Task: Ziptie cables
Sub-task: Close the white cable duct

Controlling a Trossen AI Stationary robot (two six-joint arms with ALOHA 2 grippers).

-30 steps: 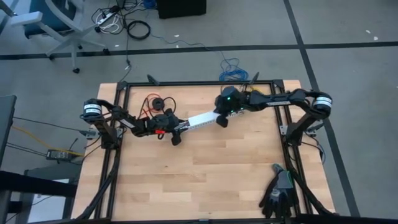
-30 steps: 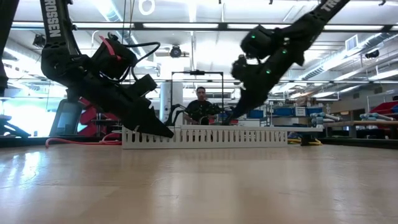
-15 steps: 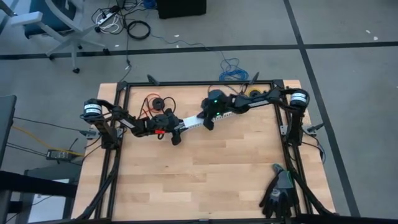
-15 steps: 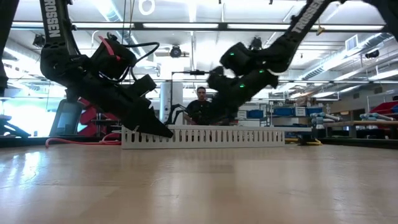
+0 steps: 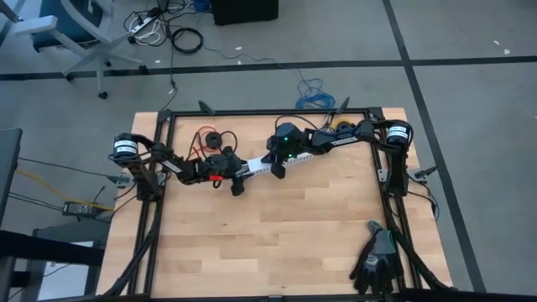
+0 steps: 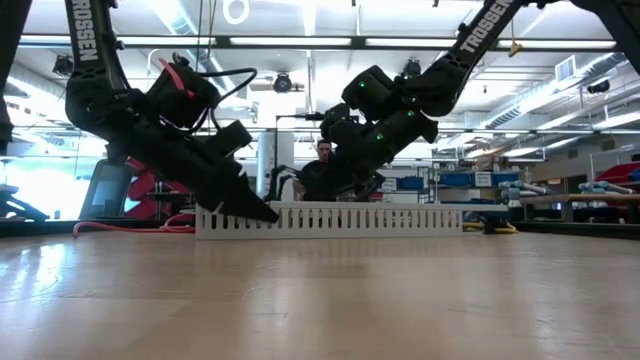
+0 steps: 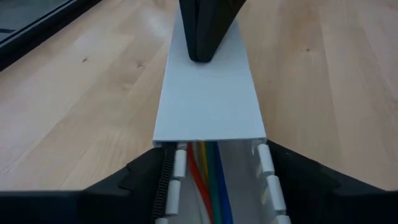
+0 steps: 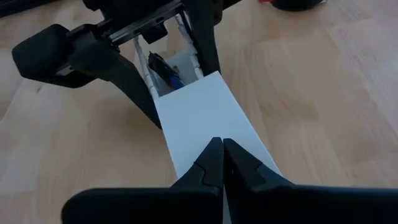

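A white plastic channel (image 5: 257, 165) lies on the table, slanting from left to right, and shows side-on in the low view (image 6: 330, 220). A flat white lid (image 7: 209, 93) covers most of it. At the uncovered left end the cables (image 7: 208, 180) lie inside: red, orange, green and blue wires, which show in the left wrist view. My left gripper (image 5: 237, 173) straddles that end. My right gripper (image 5: 277, 169) is shut, its tips on the lid close to the left gripper. No ziptie shows. My left gripper holds the channel's left end between its two fingers, one finger (image 7: 146, 177) against each slotted side wall (image 7: 266, 168). It comes slanting down from the table's left, along the channel. The channel rests flat on the table. My right gripper presses its shut fingertips (image 8: 222, 163) down on the lid's top face (image 8: 205, 115), near the lid's left edge. It comes slanting down from the table's right, along the channel.
A black spool with red wire (image 5: 208, 138) sits beyond the left gripper, near the far edge. Black gloves (image 5: 375, 260) lie at the near right corner. A black frame (image 5: 268, 112) rims the table. A person (image 6: 322, 165) sits beyond the far edge. Bare wood fills the near half.
My right gripper has slid along the top of the channel toward the table's left, closing on the left gripper, with its fingers kept shut. The left gripper and the channel have stayed in place.
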